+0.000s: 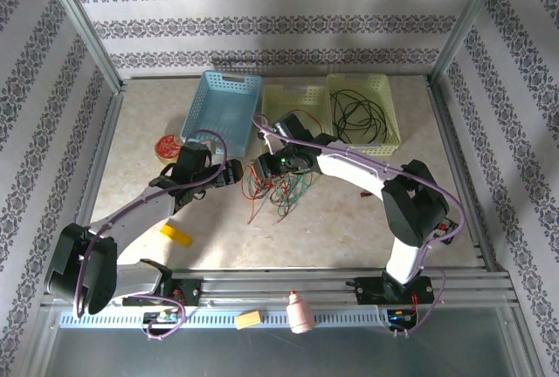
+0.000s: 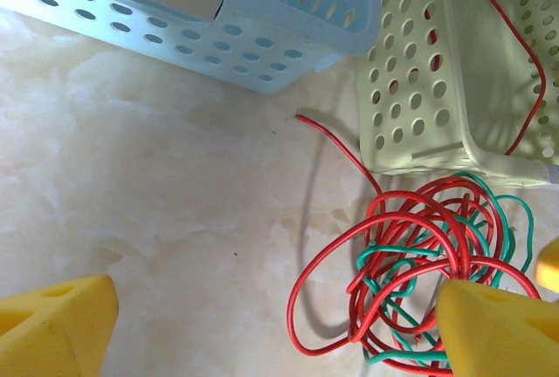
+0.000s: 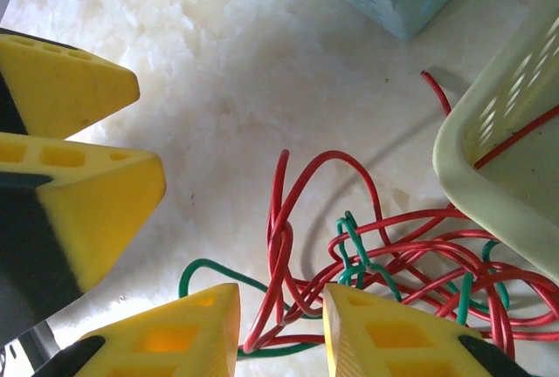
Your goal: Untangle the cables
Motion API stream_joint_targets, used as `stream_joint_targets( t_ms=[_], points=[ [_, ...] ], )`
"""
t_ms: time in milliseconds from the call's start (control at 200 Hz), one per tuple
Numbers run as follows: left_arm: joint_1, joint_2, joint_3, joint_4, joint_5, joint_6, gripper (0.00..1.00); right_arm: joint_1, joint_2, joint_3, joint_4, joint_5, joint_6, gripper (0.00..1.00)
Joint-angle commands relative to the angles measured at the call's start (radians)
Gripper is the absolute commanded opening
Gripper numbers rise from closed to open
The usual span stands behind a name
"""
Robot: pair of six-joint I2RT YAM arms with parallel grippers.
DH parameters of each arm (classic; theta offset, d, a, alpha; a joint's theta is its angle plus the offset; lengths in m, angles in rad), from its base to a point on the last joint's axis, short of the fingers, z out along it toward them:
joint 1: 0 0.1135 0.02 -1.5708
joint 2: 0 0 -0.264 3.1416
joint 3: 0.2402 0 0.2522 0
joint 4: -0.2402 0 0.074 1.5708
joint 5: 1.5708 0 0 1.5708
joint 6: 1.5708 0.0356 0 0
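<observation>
A tangle of red and green cables [image 1: 279, 189] lies mid-table in front of the baskets. A black cable [image 1: 358, 115] is coiled in the right pale-green basket [image 1: 389, 115]. My left gripper [image 1: 234, 172] sits just left of the tangle. It is wide open [image 2: 279, 333], and its right finger [image 2: 498, 333] hangs over the red and green loops [image 2: 419, 263]. My right gripper [image 1: 260, 166] is low over the tangle's left edge. Its jaws [image 3: 279, 333] stand apart with loose red strands [image 3: 293, 255] between them, unpinched. One red strand [image 2: 524, 89] runs into a basket.
A blue basket [image 1: 223, 106] and a second pale-green basket [image 1: 293, 102] stand at the back. A red round object [image 1: 166, 146] lies at the left and a yellow block [image 1: 176, 236] near the left arm. On the front rail are a pink bottle [image 1: 300, 311] and another yellow block [image 1: 249, 318].
</observation>
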Motion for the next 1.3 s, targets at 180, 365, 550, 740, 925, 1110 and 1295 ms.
stream_joint_targets(
  t_ms=[180, 365, 550, 740, 925, 1110, 1295],
  points=[
    [-0.030, -0.002, 0.000, -0.027, 0.046, 0.064, 0.94, 0.005, 0.043, 0.042, 0.014, -0.015, 0.008, 0.02],
    [-0.100, 0.058, 0.023, 0.021, 0.123, 0.122, 0.94, -0.015, -0.049, 0.000, 0.015, -0.063, -0.012, 0.00],
    [-0.114, 0.144, 0.038, 0.117, 0.208, 0.137, 0.92, -0.068, -0.145, -0.067, 0.037, -0.181, 0.040, 0.00],
    [-0.114, 0.258, 0.077, 0.236, 0.208, 0.117, 0.81, -0.093, -0.188, -0.105, 0.045, -0.258, 0.071, 0.00],
    [-0.114, 0.371, 0.148, 0.276, 0.223, 0.098, 0.73, -0.094, -0.245, -0.130, 0.075, -0.254, 0.107, 0.00],
    [-0.114, 0.482, 0.241, 0.107, 0.143, 0.133, 0.65, -0.118, -0.384, -0.108, 0.084, -0.162, 0.114, 0.00],
    [-0.115, 0.477, 0.207, 0.086, 0.141, 0.152, 0.65, -0.188, -0.547, -0.107, 0.119, 0.025, 0.116, 0.00]
  ],
)
